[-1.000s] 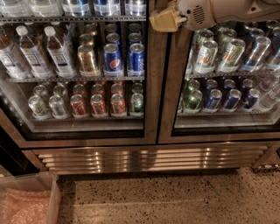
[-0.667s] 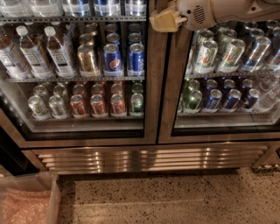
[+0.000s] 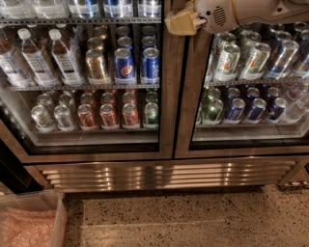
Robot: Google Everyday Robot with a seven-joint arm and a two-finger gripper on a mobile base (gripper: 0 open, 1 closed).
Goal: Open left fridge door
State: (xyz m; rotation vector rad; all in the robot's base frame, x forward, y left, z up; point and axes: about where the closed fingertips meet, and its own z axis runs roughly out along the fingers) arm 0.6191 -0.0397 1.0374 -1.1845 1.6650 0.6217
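The left fridge door [image 3: 166, 96] is a glass pane in a brushed steel frame, standing flush with its twin. Water bottles [image 3: 63, 55] and Pepsi cans [image 3: 124, 65] show through it. The right door [image 3: 190, 96] shows green-and-white cans [image 3: 227, 60]. My gripper [image 3: 179, 22], with cream-coloured fingers on a white arm [image 3: 241, 12], comes in from the top right. It sits at the top of the central steel strip where the two doors meet, against the left door's right frame edge.
A ribbed steel kick grille [image 3: 164, 176] runs below the doors. Speckled floor [image 3: 193, 222] lies in front. A clear plastic bin [image 3: 29, 222] with pinkish wrap stands at the bottom left. A dark gap [image 3: 9, 169] lies left of the fridge.
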